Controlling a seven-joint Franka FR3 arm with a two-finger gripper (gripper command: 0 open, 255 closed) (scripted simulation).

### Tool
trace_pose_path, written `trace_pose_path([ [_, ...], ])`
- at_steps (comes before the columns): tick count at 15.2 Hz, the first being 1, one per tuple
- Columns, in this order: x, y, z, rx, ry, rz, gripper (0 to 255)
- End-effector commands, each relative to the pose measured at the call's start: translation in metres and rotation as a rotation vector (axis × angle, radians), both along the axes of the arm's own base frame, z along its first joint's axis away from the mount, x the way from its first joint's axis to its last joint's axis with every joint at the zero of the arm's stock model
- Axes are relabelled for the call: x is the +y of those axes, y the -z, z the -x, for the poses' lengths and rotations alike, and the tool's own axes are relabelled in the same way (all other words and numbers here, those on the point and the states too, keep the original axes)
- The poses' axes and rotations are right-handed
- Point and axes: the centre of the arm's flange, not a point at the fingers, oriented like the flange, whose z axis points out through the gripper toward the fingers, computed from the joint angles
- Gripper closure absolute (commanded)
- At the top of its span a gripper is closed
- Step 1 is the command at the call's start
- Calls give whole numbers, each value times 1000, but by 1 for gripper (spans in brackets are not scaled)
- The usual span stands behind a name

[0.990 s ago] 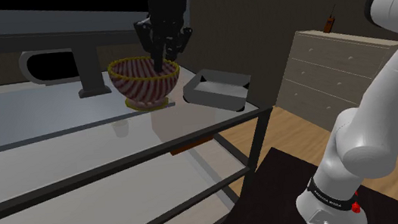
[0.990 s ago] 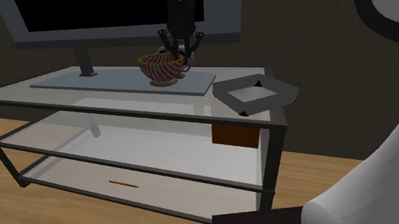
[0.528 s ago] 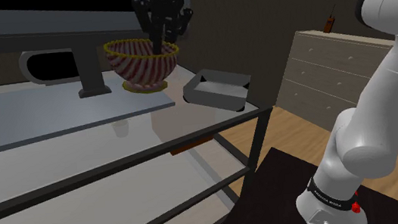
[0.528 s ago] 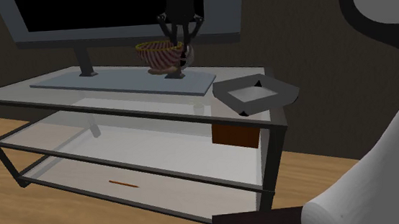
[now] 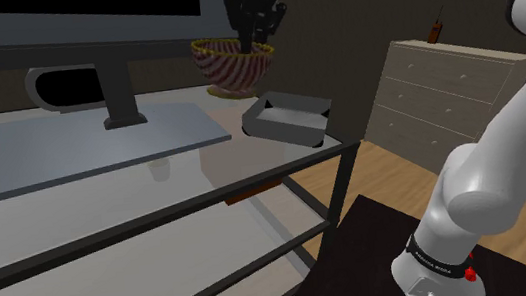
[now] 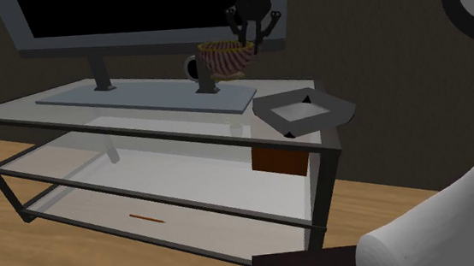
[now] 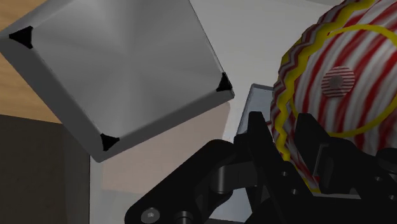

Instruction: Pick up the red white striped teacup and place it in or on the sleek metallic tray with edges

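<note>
The red and white striped teacup (image 5: 234, 66) with a yellow rim hangs in the air above the glass table, held by its rim in my black gripper (image 5: 252, 41). In the second exterior view the teacup (image 6: 226, 59) and gripper (image 6: 252, 39) are in front of the TV screen, short of the tray. The grey square metallic tray (image 5: 286, 118) with raised edges rests at the table's corner, also seen as tray (image 6: 303, 111). In the wrist view the teacup (image 7: 343, 95) sits clasped at its rim between my fingers (image 7: 264, 137), with the tray (image 7: 118, 70) below and off to the side.
A TV on a grey stand (image 5: 123, 101) with a flat base (image 6: 143, 97) occupies the table's back. The table is glass with a dark metal frame (image 5: 255, 183) and lower shelves. A drawer chest (image 5: 441, 93) stands behind on the wood floor.
My gripper has lifted the teacup off the TV base and carried it up and toward the tray, to the right in both exterior views.
</note>
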Motion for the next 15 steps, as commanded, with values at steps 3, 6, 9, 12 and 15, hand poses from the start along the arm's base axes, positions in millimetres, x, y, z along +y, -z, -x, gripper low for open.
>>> trace_pose_path([
  [3, -51, -7, 4, 0, -2, -1, 255],
  [6, -90, -11, 6, 0, -2, -1, 255],
  [9, -129, -16, 7, 0, -2, -1, 255],
  [12, -168, -20, 9, 0, -2, -1, 255],
  [15, -185, -17, 10, 0, -2, -1, 255],
])
